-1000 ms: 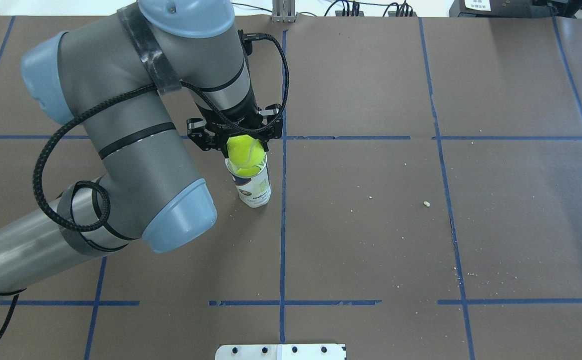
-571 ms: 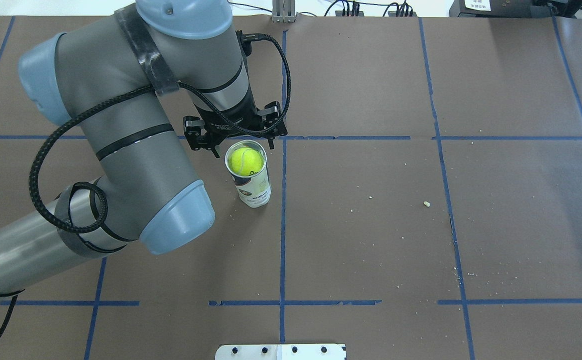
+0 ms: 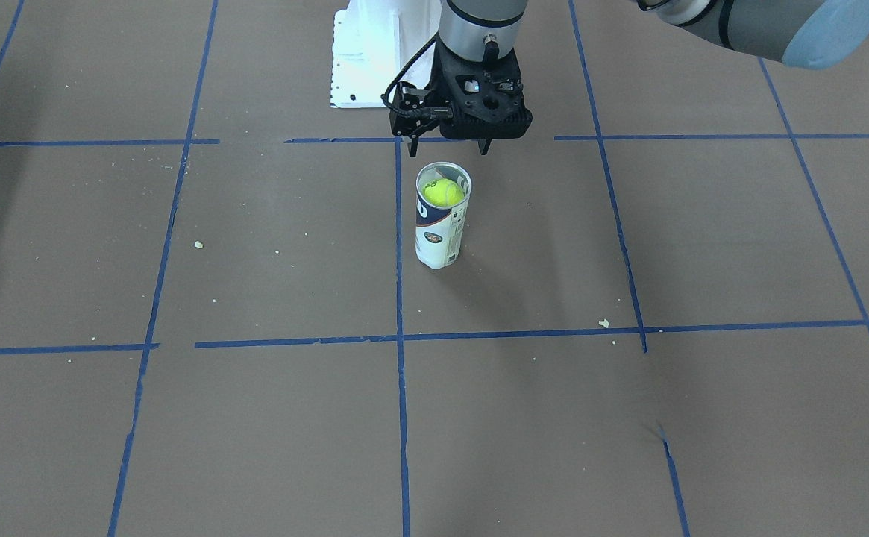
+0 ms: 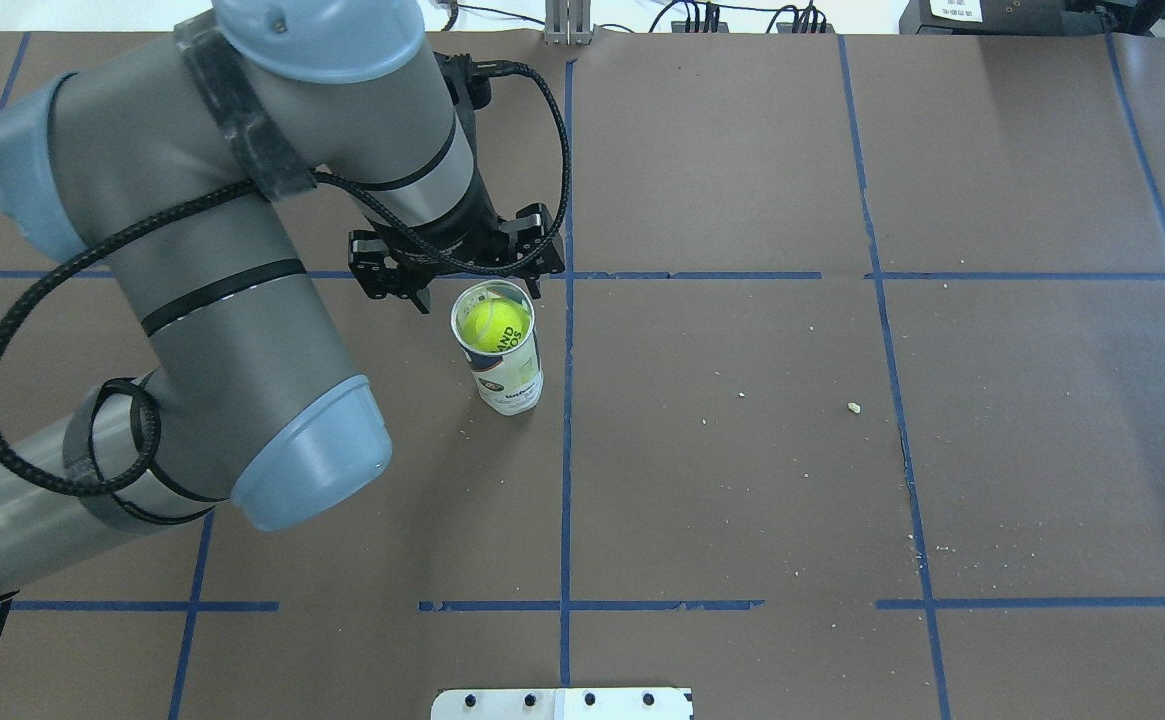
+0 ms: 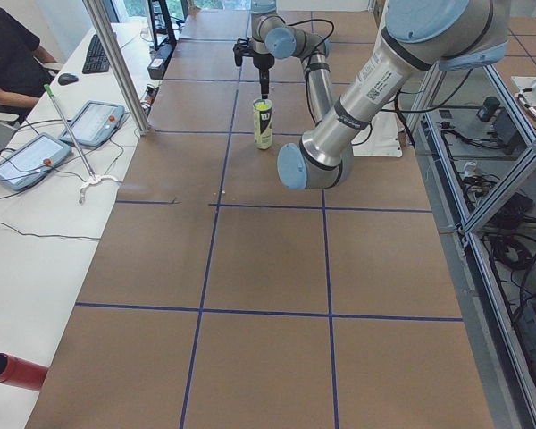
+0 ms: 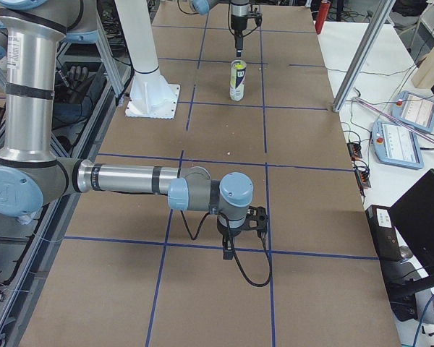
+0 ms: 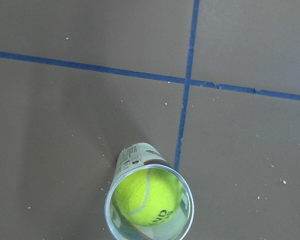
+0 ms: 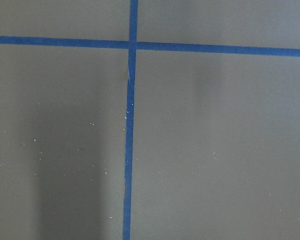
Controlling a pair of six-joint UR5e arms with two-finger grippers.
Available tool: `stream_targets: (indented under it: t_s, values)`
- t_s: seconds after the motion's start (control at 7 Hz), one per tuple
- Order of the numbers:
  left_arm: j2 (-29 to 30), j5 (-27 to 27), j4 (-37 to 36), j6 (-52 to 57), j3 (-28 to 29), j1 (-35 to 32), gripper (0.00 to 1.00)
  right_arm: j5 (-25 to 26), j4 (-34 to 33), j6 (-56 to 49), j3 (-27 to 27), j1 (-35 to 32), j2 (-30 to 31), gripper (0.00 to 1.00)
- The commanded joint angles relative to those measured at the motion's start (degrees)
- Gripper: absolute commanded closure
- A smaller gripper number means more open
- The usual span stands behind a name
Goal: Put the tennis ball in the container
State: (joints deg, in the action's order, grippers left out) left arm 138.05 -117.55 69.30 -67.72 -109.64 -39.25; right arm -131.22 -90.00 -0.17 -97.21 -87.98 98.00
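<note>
brown paper covers the table (image 4: 742, 480), marked off in a grid of blue tape (image 4: 565, 470), with pale crumbs (image 4: 853, 407) scattered across it.

finding: the container (image 4: 512, 378) stands upright just beside a tape line, near the table's middle. the tennis ball (image 4: 495, 325) sits inside it, just below the silvery rim, with its black lettering legible in the left wrist view. the label hides whatever lies beneath the ball.

left gripper (image 3: 449, 146): fingers spread apart and holding nothing, hanging over the tube mouth. the side views show its tips above the rim and clear of it.

right gripper (image 6: 235, 238): parked low over bare table, well apart from the work. it shows only in the side view, so i cannot tell how its fingers stand.

assessment: the placement appears complete; only the withdrawal of the left arm remains.

risks:
- the tube is tall, narrow and probably light. a sideways or downward move with the fingertips this near the rim could clip it and topple it.
- the ball rides high, so a toppled tube would likely spill it onto the table, where it would roll freely.
- the white pedestal (image 3: 374, 52) stands behind the left arm; a careless retreat could foul it.

recommendation: a straight lift before any lateral travel.
</note>
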Motion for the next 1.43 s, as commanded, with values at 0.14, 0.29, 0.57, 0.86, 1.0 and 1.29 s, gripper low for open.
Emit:
stream_targets:
  t_s: [0.14,0.29,0.57,0.86,1.0,1.29]
  values:
    - [-7.33,-0.57,1.89,17.28,-1.98,-9.31,0.00,0.00,0.00,0.00,0.00,0.00,0.00,0.00]
    - [-10.84,-0.66,2.50,24.05,-1.72,-15.01,0.00,0.00,0.00,0.00,0.00,0.00,0.00,0.00]
    - [-23.21,-1.27,8.36,39.26,-1.37,-22.76,0.00,0.00,0.00,0.00,0.00,0.00,0.00,0.00]
    - [-32.63,-8.27,10.67,59.96,3.95,-36.62,0.00,0.00,0.00,0.00,0.00,0.00,0.00,0.00]
    - [-35.37,-11.70,11.11,70.86,9.82,-43.39,0.00,0.00,0.00,0.00,0.00,0.00,0.00,0.00]
    - [-45.11,-13.39,19.40,77.56,14.87,-49.67,0.00,0.00,0.00,0.00,0.00,0.00,0.00,0.00]
